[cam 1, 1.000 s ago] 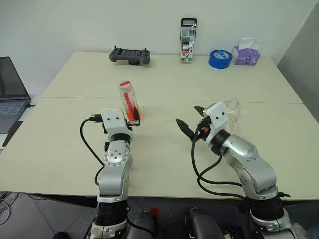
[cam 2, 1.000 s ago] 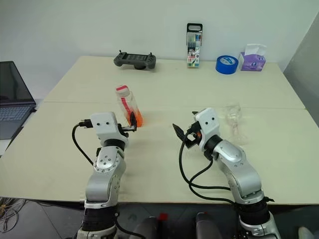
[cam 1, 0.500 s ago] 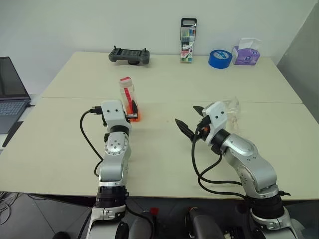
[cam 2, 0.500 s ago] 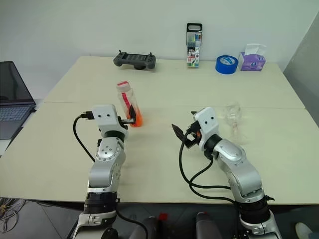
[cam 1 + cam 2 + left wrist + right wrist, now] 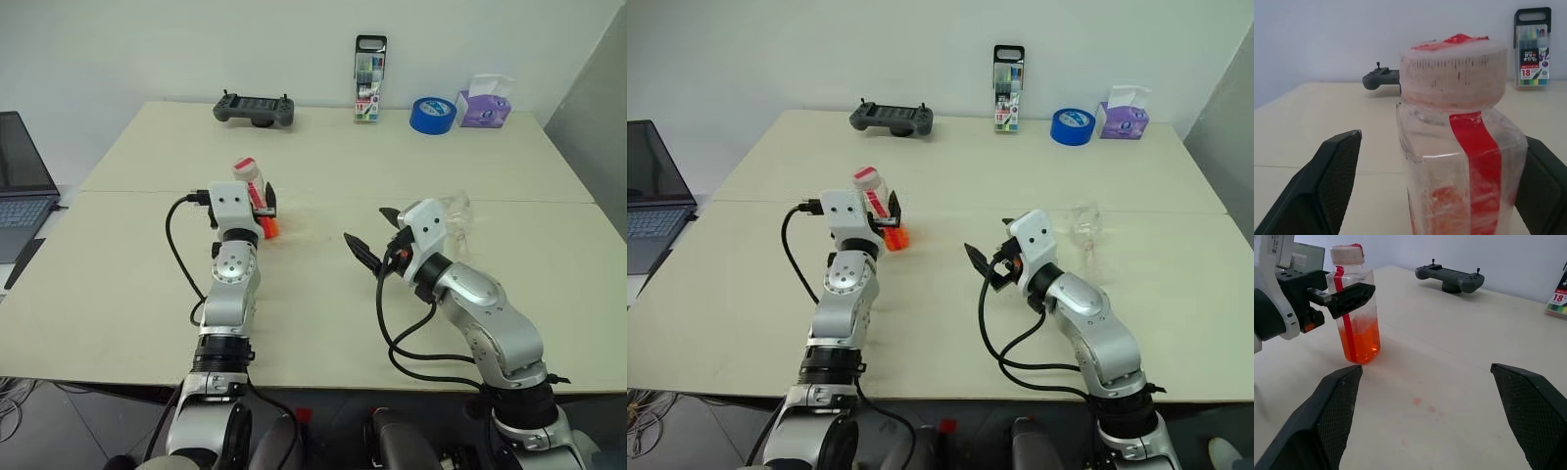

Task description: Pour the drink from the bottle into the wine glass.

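The bottle (image 5: 252, 183), clear plastic with a white cap and a red strip, stands upright on the table's left half. The orange drink (image 5: 1358, 340) fills its lower part. My left gripper (image 5: 1444, 142) is open, with one finger on each side of the bottle's upper body and a gap showing only on the left side. The wine glass (image 5: 457, 217) stands on the right half, just behind my right wrist. Level over the table's middle, my right gripper (image 5: 365, 225) is open, with nothing between its fingers, and points left toward the bottle.
Along the far edge stand a black controller (image 5: 255, 110), a marker pack (image 5: 370, 80), a blue tape roll (image 5: 432, 115) and a tissue box (image 5: 485, 102). A laptop (image 5: 22, 186) sits off the table's left side.
My left arm has stretched forward, so its open fingers now straddle the bottle instead of stopping short of it. The bottle, the glass and the right arm have not moved.
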Robot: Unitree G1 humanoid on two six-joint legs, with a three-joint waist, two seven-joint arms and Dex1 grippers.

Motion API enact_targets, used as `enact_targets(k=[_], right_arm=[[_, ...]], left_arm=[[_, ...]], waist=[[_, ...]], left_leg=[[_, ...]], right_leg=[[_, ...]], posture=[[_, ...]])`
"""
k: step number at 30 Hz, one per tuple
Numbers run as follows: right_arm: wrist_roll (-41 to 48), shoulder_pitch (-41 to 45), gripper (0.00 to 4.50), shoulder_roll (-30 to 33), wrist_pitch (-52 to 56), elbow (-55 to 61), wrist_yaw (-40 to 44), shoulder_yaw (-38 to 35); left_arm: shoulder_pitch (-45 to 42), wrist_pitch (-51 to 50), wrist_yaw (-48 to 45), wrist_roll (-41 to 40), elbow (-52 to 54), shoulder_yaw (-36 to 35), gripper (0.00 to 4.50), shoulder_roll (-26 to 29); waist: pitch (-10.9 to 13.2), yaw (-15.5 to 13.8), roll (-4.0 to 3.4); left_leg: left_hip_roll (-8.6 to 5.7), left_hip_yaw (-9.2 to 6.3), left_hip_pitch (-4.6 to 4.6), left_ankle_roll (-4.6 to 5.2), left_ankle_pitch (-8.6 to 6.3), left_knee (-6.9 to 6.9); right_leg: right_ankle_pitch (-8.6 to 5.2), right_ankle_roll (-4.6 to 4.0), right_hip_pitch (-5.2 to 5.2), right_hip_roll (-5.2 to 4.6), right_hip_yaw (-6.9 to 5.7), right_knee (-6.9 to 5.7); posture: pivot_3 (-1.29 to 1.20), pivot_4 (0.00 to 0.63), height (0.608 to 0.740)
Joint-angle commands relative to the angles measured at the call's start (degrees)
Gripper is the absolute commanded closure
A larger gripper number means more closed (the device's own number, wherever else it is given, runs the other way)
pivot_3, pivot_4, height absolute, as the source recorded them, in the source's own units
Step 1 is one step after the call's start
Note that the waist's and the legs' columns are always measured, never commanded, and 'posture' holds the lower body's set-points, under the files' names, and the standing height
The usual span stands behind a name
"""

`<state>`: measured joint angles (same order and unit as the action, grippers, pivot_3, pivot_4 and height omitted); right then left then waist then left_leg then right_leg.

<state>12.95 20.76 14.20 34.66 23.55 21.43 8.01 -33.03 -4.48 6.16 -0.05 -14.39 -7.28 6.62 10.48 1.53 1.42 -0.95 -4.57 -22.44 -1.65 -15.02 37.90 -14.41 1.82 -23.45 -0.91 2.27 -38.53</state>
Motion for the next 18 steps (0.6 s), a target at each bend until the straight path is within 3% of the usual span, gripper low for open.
enact_targets(k=[1, 9, 12, 18], right_arm=[[0.54, 1.1, 0.0, 0.01, -0.72, 1.23, 0.47, -0.5], [0.5, 1.02, 0.0, 0.02, -0.73, 1.09, 0.51, -0.38], [0.51, 1.1, 0.0, -0.03, -0.74, 1.07, 0.48, -0.38], [0.57, 1.41, 0.0, 0.21, -0.37, 1.39, 0.44, -0.69]], left_arm=[[-2.39, 2.55, 0.28, -0.1, -0.91, -0.69, 0.02, 0.54], [-3.63, 3.86, 0.97, -0.24, -1.84, -0.28, 0.02, -0.31], [-3.01, 3.74, 1.26, -0.35, -1.59, 0.02, 0.61, -1.14], [-2.76, 2.85, 2.55, -0.8, -2.09, -0.85, 2.31, -2.17]], waist=[[0.0, 0.0, 0.0], [0.0, 0.0, 0.0], [0.0, 0.0, 0.0], [0.0, 0.0, 0.0]], left_leg=[[-0.01, 0.0, 0.0, 0.0, 0.0, 0.0], [-0.19, -0.02, 0.0, 0.0, 0.0, 0.0], [-0.25, -0.02, -0.02, 0.0, 0.0, 0.0], [-0.26, -0.02, -0.02, 0.0, 0.01, 0.0]], right_leg=[[0.0, 0.0, 0.0, -0.01, 0.0, 0.0], [-0.04, 0.07, 0.0, -0.17, 0.02, -0.02], [-0.05, 0.09, 0.0, -0.23, 0.02, -0.02], [-0.05, 0.1, 0.0, -0.24, 0.01, -0.02]], posture=[[0.0, 0.15, 0.74], [0.0, 0.15, 0.74], [0.0, 0.15, 0.74], [0.0, 0.15, 0.74]])
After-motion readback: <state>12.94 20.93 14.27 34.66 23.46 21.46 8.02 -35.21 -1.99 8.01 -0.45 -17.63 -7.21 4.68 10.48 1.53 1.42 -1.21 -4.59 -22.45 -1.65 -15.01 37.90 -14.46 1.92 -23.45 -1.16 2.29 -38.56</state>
